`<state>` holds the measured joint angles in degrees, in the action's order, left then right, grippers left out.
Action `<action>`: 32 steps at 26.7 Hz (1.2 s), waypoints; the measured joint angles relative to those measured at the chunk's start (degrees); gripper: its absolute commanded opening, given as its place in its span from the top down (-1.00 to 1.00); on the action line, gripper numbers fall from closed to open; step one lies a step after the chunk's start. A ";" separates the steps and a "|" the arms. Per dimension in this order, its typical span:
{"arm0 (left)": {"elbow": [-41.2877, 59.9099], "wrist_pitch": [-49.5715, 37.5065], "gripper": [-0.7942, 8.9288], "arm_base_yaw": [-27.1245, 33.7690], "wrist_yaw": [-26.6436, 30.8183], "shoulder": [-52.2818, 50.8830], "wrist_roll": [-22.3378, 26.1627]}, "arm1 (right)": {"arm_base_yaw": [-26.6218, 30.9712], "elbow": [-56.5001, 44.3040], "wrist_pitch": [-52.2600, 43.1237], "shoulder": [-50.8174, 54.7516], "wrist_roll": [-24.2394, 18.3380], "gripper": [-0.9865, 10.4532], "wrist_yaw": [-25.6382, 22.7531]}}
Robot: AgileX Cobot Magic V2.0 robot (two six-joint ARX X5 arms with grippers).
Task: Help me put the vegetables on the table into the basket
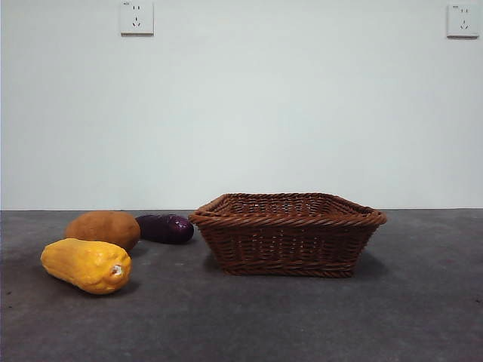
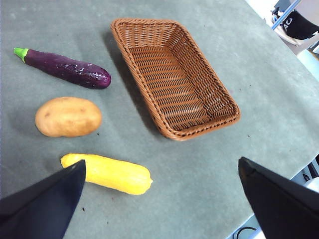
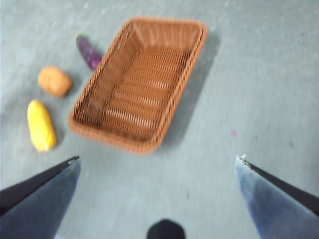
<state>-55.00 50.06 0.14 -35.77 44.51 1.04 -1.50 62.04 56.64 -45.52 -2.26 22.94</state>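
Both my hands hang high above the surface, well clear of everything. My left hand is spread wide and holds nothing; my right hand is likewise wide open and empty. The wicker basket sits on the surface with nothing in it — its woven floor shows bare in both wrist views. All three vegetables lie outside it, in a row along one long side: the corn cob nearest the front camera, the potato just behind it, the eggplant farthest back — its green stem points away from the basket. None touches the basket.
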 measured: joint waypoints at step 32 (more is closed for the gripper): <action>-2.03 -2.60 -0.66 0.00 4.42 7.61 -0.83 | -13.46 24.59 -17.57 -70.40 6.82 0.73 -6.69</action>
<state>-57.04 47.46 0.14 -31.35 52.12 0.21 -14.96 86.63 39.07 -115.92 4.56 16.25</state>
